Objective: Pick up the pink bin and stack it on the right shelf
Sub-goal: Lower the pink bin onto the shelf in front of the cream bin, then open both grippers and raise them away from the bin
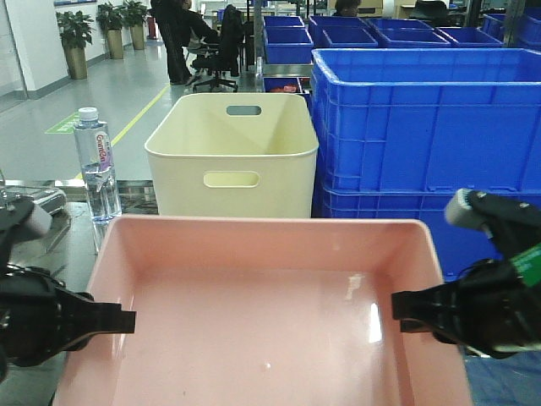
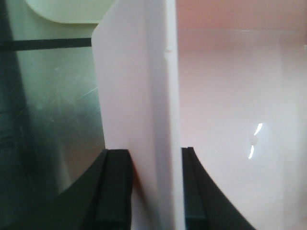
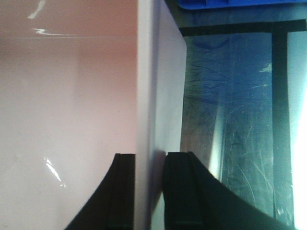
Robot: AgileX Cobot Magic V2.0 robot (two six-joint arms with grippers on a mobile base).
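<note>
The pink bin [image 1: 270, 313] fills the near front, its long side facing me. My left gripper [image 1: 118, 321] straddles its left wall, one finger outside and one inside, shut on the wall [image 2: 156, 153]. My right gripper [image 1: 406, 306] grips the right wall the same way [image 3: 151, 158]. The right shelf, shiny dark metal with black tape lines, shows beside the bin in the right wrist view [image 3: 230, 120]. I cannot tell whether the bin rests on the shelf or hangs just above it.
A taller cream bin [image 1: 232, 152] with handle cut-outs stands just behind the pink bin. Stacked blue crates [image 1: 423, 127] stand behind at the right. A water bottle [image 1: 97, 165] stands at the back left on the metal top.
</note>
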